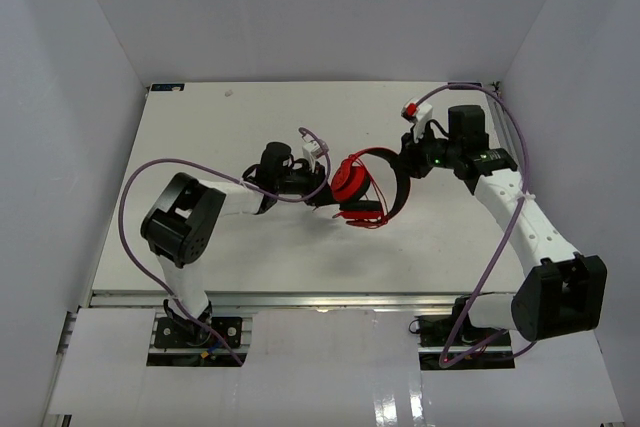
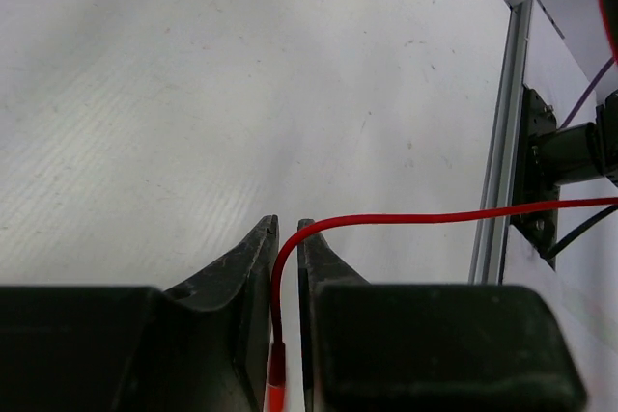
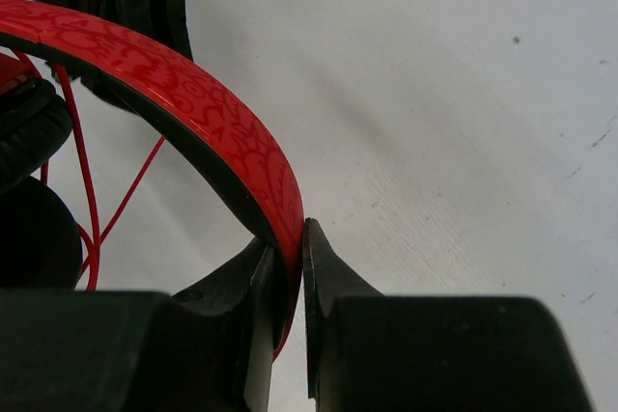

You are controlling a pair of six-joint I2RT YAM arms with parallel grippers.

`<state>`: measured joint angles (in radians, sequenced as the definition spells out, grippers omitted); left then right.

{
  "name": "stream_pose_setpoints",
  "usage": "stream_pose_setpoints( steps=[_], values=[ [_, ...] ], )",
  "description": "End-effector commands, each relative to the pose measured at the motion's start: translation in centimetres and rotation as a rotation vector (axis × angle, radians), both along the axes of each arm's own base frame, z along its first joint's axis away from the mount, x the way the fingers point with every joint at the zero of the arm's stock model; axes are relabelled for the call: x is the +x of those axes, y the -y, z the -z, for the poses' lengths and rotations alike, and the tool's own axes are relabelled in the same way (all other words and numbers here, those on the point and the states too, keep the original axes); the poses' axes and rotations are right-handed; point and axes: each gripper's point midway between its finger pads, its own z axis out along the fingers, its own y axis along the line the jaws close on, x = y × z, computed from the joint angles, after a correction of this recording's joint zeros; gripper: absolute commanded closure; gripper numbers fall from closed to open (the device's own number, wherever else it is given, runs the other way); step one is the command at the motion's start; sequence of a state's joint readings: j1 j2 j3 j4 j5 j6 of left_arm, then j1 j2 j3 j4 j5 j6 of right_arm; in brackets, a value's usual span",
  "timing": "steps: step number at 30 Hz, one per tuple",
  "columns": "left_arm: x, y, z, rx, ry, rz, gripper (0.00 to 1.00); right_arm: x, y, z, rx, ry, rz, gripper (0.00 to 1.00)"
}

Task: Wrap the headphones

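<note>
Right gripper (image 3: pixel 293 260) grips headphones (image 3: pixel 174 84); left gripper (image 2: pixel 288 238) grips cord (image 2: pixel 435 217).

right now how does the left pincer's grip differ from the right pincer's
The left pincer pinches the thin cord; the right pincer clamps the broad headband. The cord in the left pincer is plain red and bends off sideways; the headband in the right pincer is patterned red over a black underside and curves in an arc. Both pincers are shut on parts of the same headphones.

headphones (image 1: pixel 352 179) betw L gripper (image 1: pixel 322 195) & R gripper (image 1: pixel 406 163), at table (image 1: pixel 240 117) centre
</note>
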<state>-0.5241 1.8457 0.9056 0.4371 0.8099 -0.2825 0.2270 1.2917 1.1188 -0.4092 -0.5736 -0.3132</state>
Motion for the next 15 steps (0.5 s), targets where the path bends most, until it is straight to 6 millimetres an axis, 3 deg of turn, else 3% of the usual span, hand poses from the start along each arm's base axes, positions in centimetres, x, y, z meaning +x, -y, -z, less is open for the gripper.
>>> stream_pose_setpoints(
  steps=[1,8,15],
  values=[
    [2.1,-0.8,0.4,0.034,0.026,0.007,0.77,0.1,-1.2,2.0,-0.004,-0.017,-0.030,0.92],
    [3.5,-1.4,3.4,0.087,-0.056,0.012,0.79,1.4,-2.5,7.3,-0.080,-0.093,0.016,0.92],
    [6.1,-2.5,4.9,0.127,-0.100,-0.033,0.79,3.8,-3.3,10.3,-0.176,-0.112,0.059,0.92]
  ],
)
